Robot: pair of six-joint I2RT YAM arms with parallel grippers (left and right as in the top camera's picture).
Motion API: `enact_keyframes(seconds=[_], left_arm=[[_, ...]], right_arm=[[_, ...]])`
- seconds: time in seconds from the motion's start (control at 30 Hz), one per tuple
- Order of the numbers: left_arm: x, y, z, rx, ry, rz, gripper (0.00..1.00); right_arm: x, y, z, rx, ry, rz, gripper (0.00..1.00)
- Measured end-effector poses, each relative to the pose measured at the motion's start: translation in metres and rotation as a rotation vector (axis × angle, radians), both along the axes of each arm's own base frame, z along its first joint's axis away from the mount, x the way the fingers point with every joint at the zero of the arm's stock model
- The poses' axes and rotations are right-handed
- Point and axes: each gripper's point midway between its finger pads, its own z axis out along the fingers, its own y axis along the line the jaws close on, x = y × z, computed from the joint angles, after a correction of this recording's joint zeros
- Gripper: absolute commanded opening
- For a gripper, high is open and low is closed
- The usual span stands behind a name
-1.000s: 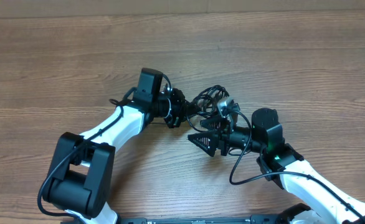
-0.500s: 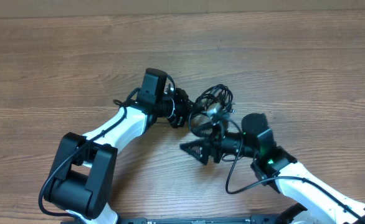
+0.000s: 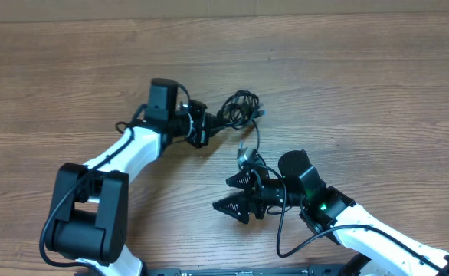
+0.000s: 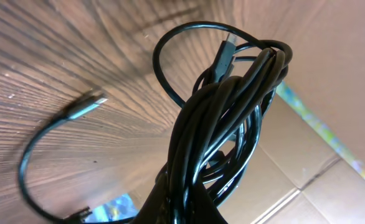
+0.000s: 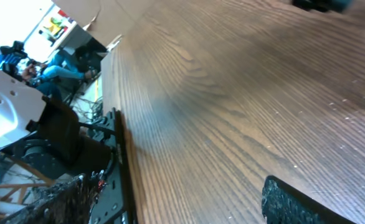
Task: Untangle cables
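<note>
Closest to my base, my right gripper [image 3: 221, 194] hangs low over the wooden table [image 3: 362, 77], pointing toward my left side. Its jaws are spread wide with nothing between them. The right wrist view confirms this: only bare wood grain lies between one dark fingertip [image 5: 307, 202] at the lower edge and the other at the far corner.

Just beyond that gripper, one loose strand [image 3: 254, 138] trails down from the tangle and ends in a small plug [image 3: 244, 157] near the upper right finger. I cannot tell whether it touches the finger.

Further out, my left gripper [image 3: 207, 127] is clamped tight on the cables [image 3: 241, 107]. The bunch of thin black loops sticks out past the fingertips, toward the middle of the table.

In the left wrist view the cables [image 4: 226, 124] fill the frame as a thick twisted bundle rising from the jaws. One plug [image 4: 225, 53] sits tucked against the top of the bundle. Another strand curves away in a wide arc, and its plug [image 4: 86, 106] lies against the wood.
</note>
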Motion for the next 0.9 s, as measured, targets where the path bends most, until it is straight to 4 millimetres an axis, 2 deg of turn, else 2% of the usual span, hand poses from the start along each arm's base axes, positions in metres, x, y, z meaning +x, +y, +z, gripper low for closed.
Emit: enact_keyframes(seconds=[0.13,0.3,0.53,0.63,0.9], left_arm=[[0.001,0.007,0.005,-0.008,-0.081,-0.056,0.04],[-0.004,0.004,0.007,0.032,-0.285,-0.204,0.04],[-0.029,0.008,-0.009,0.125,-0.474,-0.435,0.04],[-0.038,0.010,-0.014,0.150,-0.536,-0.513,0.04],[-0.043,0.011,-0.016,0.179,-0.653,-0.604,0.04]], right_arm=[[0.003,-0.001,-0.001,-0.009,-0.012,-0.017,0.85],[0.012,-0.002,-0.001,-0.016,-0.032,-0.059,0.85],[0.043,-0.009,0.004,0.000,0.033,-0.278,0.87],[0.050,-0.013,0.002,-0.003,0.068,-0.344,0.87],[0.075,-0.036,-0.010,-0.026,0.159,-0.549,0.87]])
